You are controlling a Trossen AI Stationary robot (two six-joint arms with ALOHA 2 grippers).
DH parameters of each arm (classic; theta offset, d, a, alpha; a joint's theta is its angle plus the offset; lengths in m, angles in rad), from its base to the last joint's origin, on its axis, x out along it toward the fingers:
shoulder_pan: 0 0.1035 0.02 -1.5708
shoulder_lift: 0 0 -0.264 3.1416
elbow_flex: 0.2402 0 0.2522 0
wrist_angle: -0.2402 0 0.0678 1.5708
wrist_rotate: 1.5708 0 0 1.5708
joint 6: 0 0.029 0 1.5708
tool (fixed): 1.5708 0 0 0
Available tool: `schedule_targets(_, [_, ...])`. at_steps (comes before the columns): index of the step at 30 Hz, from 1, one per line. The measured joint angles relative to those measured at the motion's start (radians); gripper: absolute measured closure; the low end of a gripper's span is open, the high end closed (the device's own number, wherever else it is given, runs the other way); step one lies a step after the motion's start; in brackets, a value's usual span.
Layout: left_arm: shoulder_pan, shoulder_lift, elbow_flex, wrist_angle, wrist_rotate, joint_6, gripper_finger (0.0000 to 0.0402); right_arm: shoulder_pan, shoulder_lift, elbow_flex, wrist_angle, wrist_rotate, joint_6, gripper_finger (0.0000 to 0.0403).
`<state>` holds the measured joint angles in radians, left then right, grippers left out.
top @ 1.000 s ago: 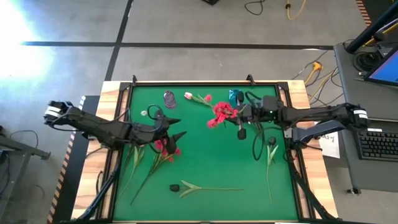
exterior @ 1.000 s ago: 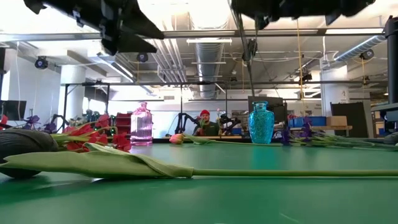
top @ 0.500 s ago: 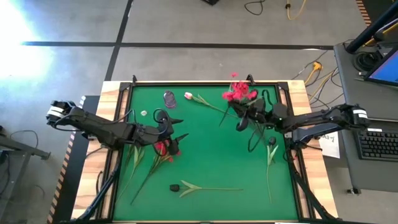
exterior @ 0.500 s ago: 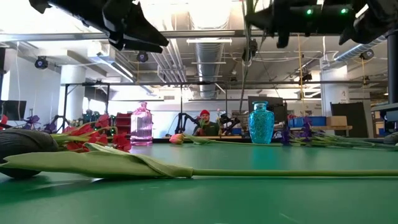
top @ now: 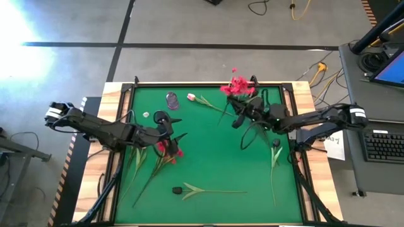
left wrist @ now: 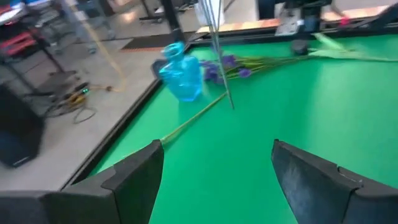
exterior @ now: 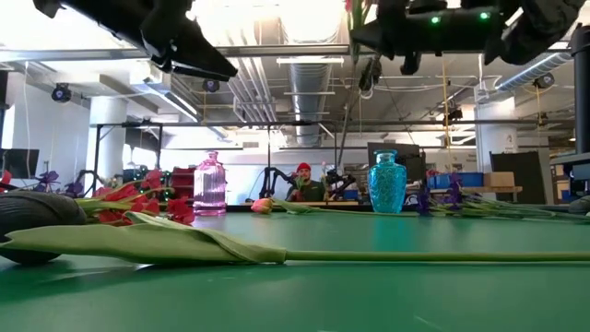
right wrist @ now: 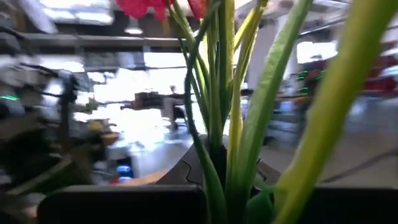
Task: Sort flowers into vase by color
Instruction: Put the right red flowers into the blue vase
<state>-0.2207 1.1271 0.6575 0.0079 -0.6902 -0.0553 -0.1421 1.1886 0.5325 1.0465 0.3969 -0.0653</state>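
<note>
My right gripper is shut on a red clustered spray and holds it in the air over the table's far right part. Its blooms are above and its stems hang below. My left gripper is open and hovers well above more red sprays lying flat on the green mat; its fingers touch nothing. A pink glass vase and a blue vase stand near the far edge. The blue vase also shows in the left wrist view. My right gripper pinches the red spray's bundle of green stems between its two fingers, partway down below the blooms. The fingers come level from the table's right and lie across the stems. The spray is lifted clear, roughly upright, with its blooms tipped toward the far edge and its stem ends hanging free.
A pale pink tulip lies by the pink vase. One dark tulip lies near the front, another at the right. Purple sprays lie beside the blue vase. Raised black edges frame the mat.
My right gripper has moved a little toward the far edge and tipped the red spray. The blooms swung from beside the gripper up toward the far edge, and the stems now hang below it, nearer the middle.
</note>
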Motion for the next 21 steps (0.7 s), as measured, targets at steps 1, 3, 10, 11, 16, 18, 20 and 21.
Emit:
schedule_targets(1, [0.0, 0.0, 0.0, -0.021, -0.017, -0.015, 0.0119, 0.0, 0.001, 0.014, 0.0, 0.052, -0.033, 0.0385])
schedule_targets(3, [0.0, -0.004, 0.0, -0.056, -0.028, -0.053, 0.0119, -0.011, -0.008, 0.045, 0.007, 0.161, -0.104, 0.0385])
schedule_targets(10, [0.0, -0.045, 0.0, -0.103, -0.03, -0.098, 0.0119, -0.078, -0.098, 0.134, -0.111, 0.256, -0.163, 0.0385])
schedule_targets(11, [0.0, -0.051, 0.0, -0.103, -0.035, -0.099, 0.0119, -0.088, -0.115, 0.15, -0.169, 0.281, -0.163, 0.0385])
schedule_targets(16, [0.0, -0.062, 0.0, -0.098, -0.038, -0.114, 0.0119, -0.152, -0.171, 0.183, -0.383, 0.329, -0.083, 0.0385])
schedule_targets(18, [0.0, -0.062, 0.0, -0.099, -0.044, -0.116, 0.0119, -0.174, -0.177, 0.182, -0.385, 0.328, -0.067, 0.0385])
schedule_targets(20, [0.0, -0.061, 0.0, -0.098, -0.045, -0.13, 0.0119, -0.192, -0.182, 0.181, -0.382, 0.329, -0.066, 0.0385])
schedule_targets(21, [0.0, -0.061, 0.0, -0.098, -0.046, -0.135, 0.0119, -0.2, -0.184, 0.181, -0.383, 0.329, -0.066, 0.0385])
